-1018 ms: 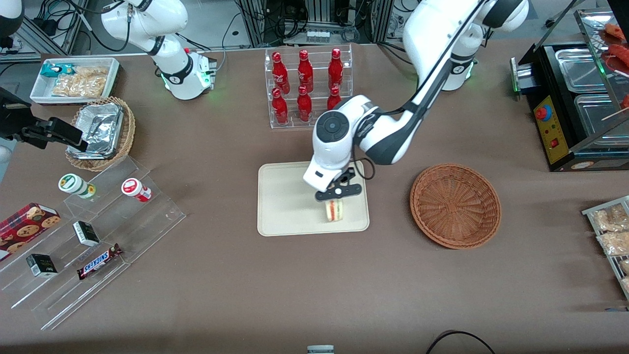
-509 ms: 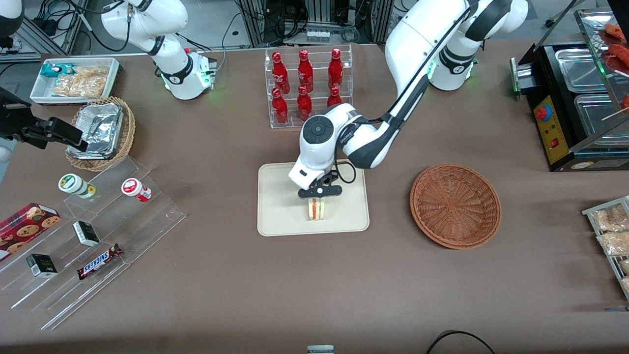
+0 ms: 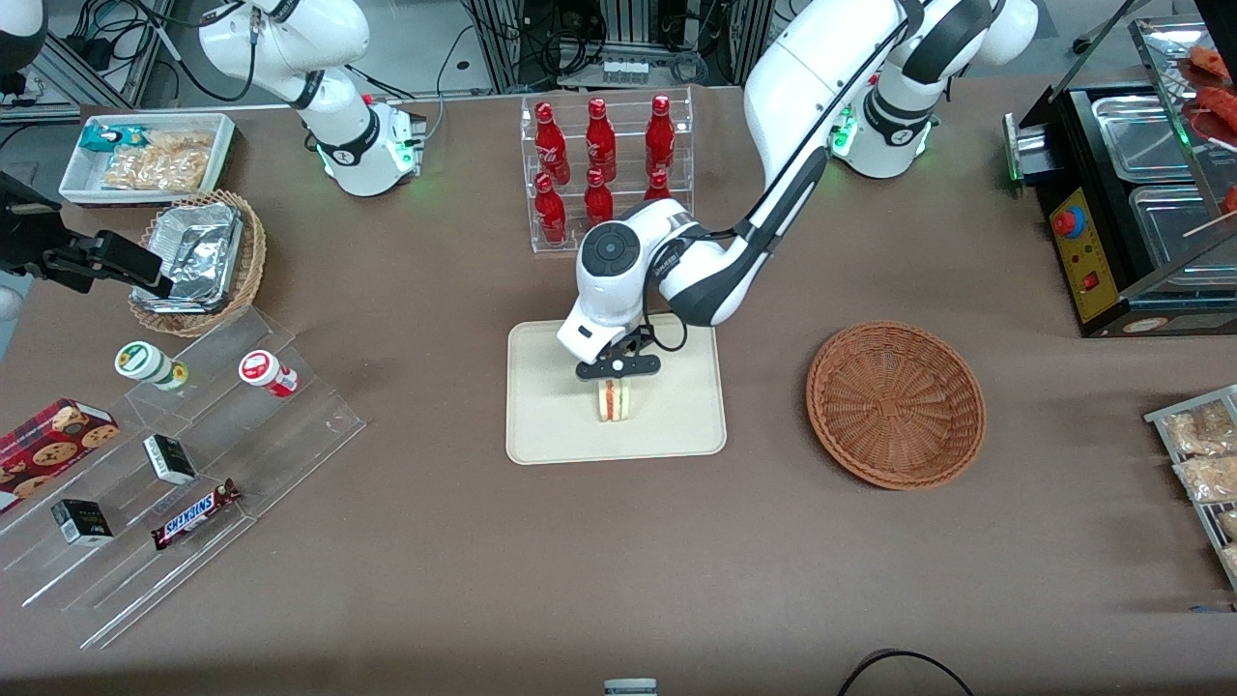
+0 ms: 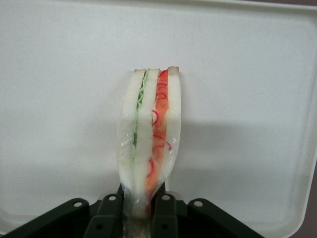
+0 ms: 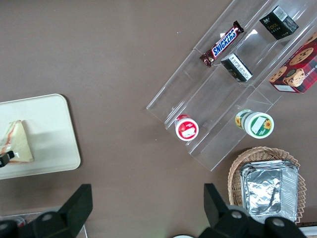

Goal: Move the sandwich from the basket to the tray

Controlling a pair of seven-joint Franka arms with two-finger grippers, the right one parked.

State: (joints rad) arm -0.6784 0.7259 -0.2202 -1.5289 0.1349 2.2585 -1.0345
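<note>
My left gripper [image 3: 617, 375] is shut on the sandwich [image 3: 615, 400], a wedge of white bread with red-orange and green filling. The wedge hangs cut edge up from the fingers, over the middle of the cream tray [image 3: 551, 411]. Whether it touches the tray I cannot tell. In the left wrist view the black fingers [image 4: 166, 210] pinch the sandwich [image 4: 151, 134] at its narrow end, with the tray [image 4: 59, 99] underneath. The right wrist view catches the sandwich [image 5: 17, 141] on the tray [image 5: 47, 129]. The reddish-brown basket [image 3: 896, 403] lies empty toward the working arm's end.
A clear rack of red bottles [image 3: 604, 174] stands farther from the camera than the tray. Toward the parked arm's end are a foil-lined wicker basket [image 3: 198, 261], a white bin of snacks [image 3: 145, 159] and acrylic steps with snacks [image 3: 184, 454]. A black appliance [image 3: 1131, 203] stands at the working arm's end.
The gripper has carried the sandwich across the tray, from near its corner by the basket to its middle, and slightly farther from the camera. It has stayed shut on the sandwich.
</note>
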